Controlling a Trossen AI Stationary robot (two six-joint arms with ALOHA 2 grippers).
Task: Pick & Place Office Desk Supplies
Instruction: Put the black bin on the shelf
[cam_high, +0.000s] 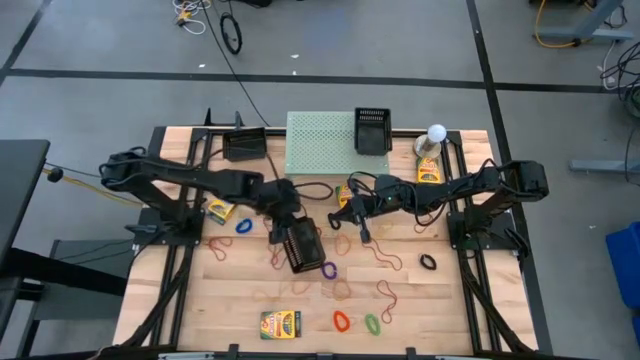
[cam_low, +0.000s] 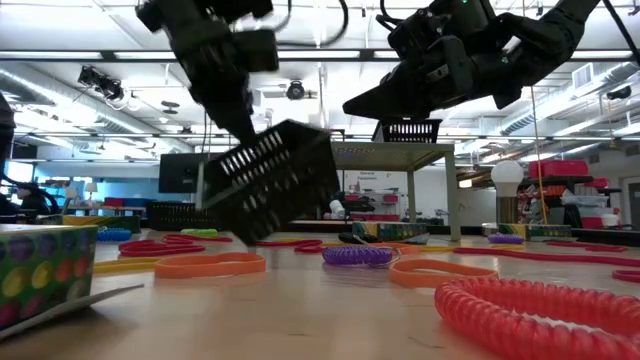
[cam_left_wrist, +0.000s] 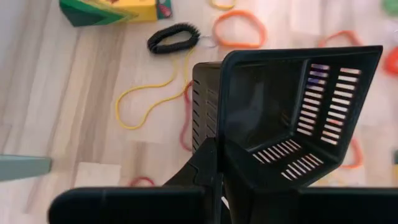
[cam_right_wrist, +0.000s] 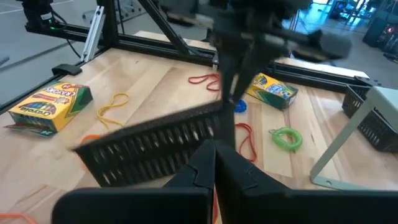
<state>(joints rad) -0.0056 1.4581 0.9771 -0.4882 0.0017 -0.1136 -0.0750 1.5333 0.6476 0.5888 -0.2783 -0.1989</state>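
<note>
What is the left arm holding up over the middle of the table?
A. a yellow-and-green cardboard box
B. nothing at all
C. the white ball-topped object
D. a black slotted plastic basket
D: the left gripper is shut on the black slotted plastic basket, which hangs tilted above the wooden table; the low view shows it clear of the surface.

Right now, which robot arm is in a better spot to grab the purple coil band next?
Probably the right. The right gripper holds nothing and hovers near the purple coil band, while the left gripper is busy holding the tilted black basket.
</note>
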